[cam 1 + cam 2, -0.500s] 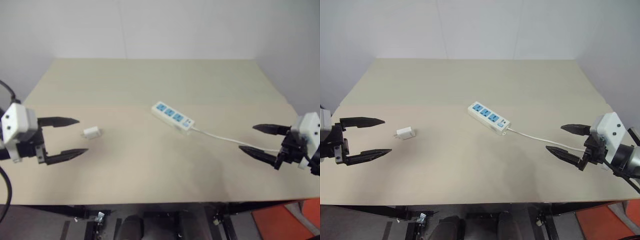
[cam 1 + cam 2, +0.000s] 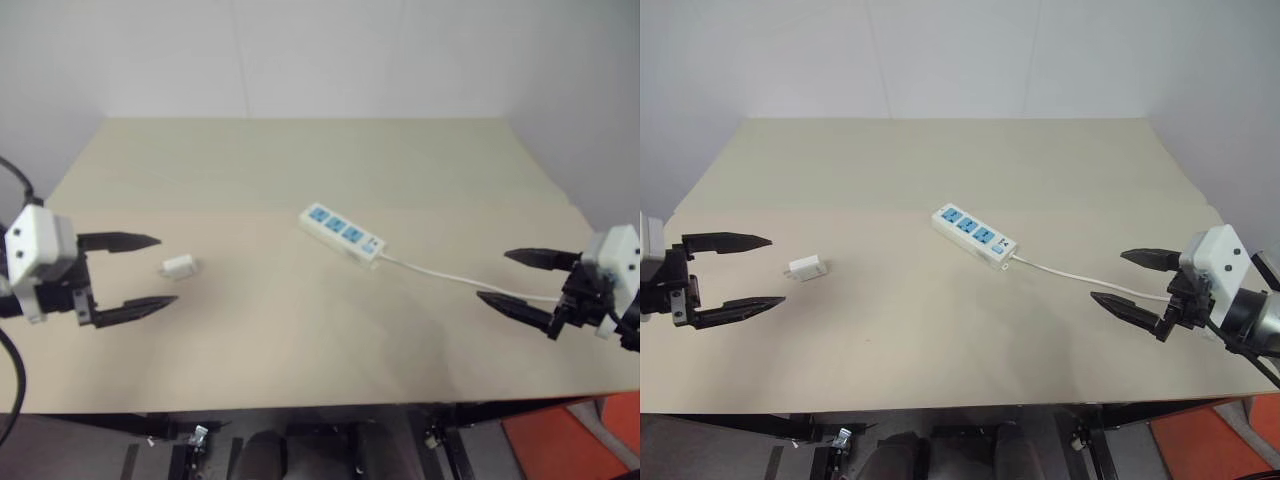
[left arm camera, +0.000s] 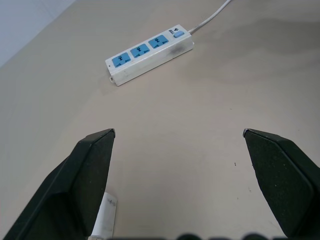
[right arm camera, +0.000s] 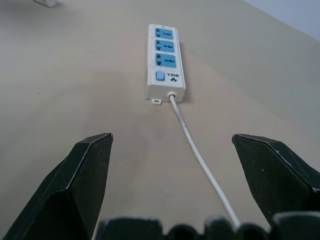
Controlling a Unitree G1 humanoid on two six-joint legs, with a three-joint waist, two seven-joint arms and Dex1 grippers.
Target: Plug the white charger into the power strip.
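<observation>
Head camera, either eye: a beige table (image 2: pixel 300 330) carries the strip (image 2: pixel 343 233) at its middle, lying at a slant with its three blue sockets facing up and its switch at the right, nearer end. From that end a thin white cord (image 2: pixel 450 277) trails right toward the table's edge. The charger (image 2: pixel 179 266) lies flat on the left side, well apart from the strip. The left hand (image 2: pixel 138 271) hovers at the table's left edge, its two black fingers spread wide and empty, tips pointing right, the charger just beyond them. The right hand (image 2: pixel 1135 280) hangs over the right edge, fingers likewise apart and holding nothing, the cord passing between them.

Left wrist camera: both fingers (image 3: pixel 85 175) stand far apart over bare table, with the charger (image 3: pixel 106 217) lying beside the inner face of one finger, and the strip (image 3: pixel 150 55) farther off with its cord leaving at the switch end.

Right wrist camera: the spread fingers (image 4: pixel 80 175) frame the cord (image 4: pixel 195 150), which runs from between them up to the strip (image 4: pixel 164 62), switch end nearest.
</observation>
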